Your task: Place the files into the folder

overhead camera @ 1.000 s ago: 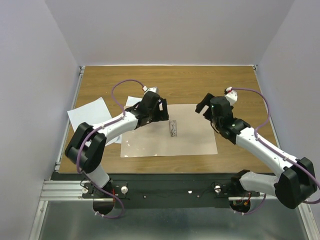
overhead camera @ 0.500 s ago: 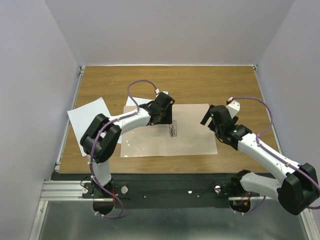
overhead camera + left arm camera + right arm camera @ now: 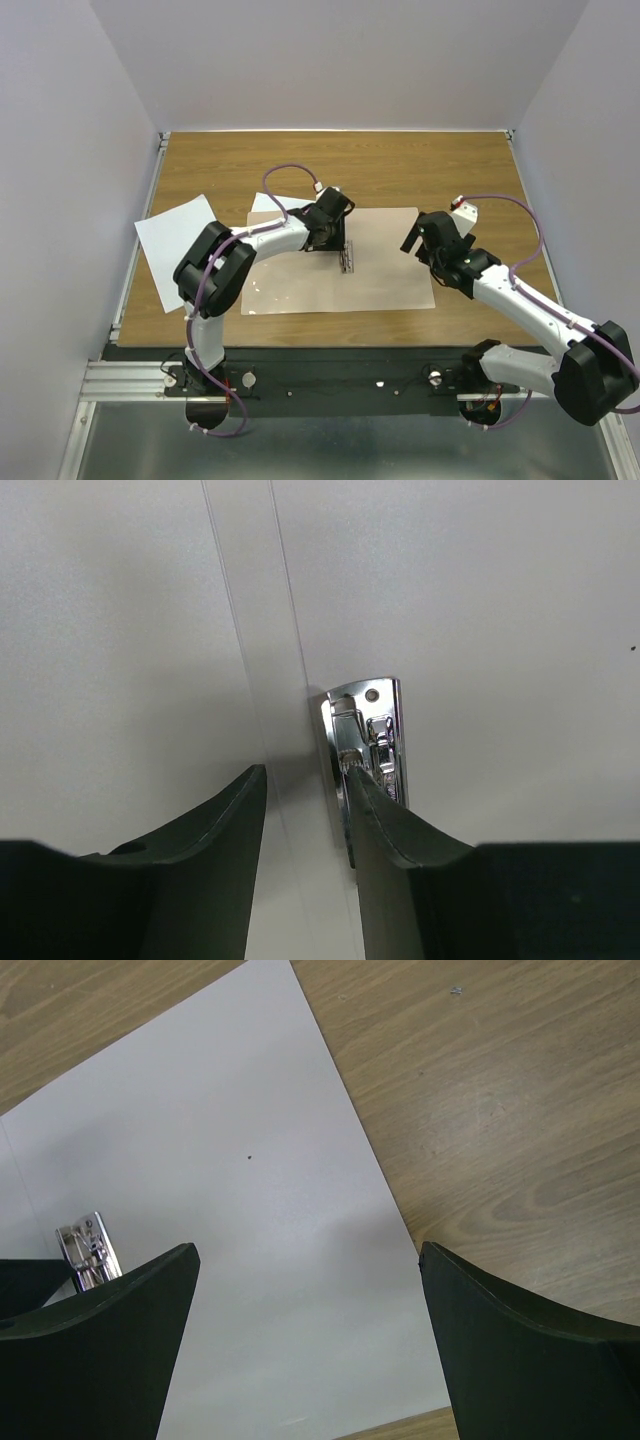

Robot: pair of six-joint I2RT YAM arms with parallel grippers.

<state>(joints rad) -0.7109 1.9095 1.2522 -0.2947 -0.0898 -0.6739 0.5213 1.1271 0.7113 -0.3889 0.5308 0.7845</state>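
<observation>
The folder (image 3: 390, 265) lies open and flat mid-table, tan in the top view and pale grey in the wrist views (image 3: 480, 630) (image 3: 250, 1210). Its metal clip (image 3: 347, 260) (image 3: 372, 742) (image 3: 90, 1250) sits at the centre crease. My left gripper (image 3: 335, 240) (image 3: 300, 770) hangs low over the crease, jaws about half apart, the right fingertip against the clip's edge and folder surface and the clip's left edge showing in the gap. One white file (image 3: 175, 235) lies at the left; a second file (image 3: 268, 203) peeks out behind the left arm. My right gripper (image 3: 415, 232) (image 3: 305, 1247) is wide open over the folder's right edge, holding nothing.
The wooden table (image 3: 420, 165) is walled at the back and sides. A metal rail (image 3: 130, 290) runs along the left edge. Both arm bases stand on the dark bar at the near edge.
The left arm has reached right to the clip and its jaws have narrowed from wide to about half. The right gripper has drawn back a little toward the folder's right edge.
</observation>
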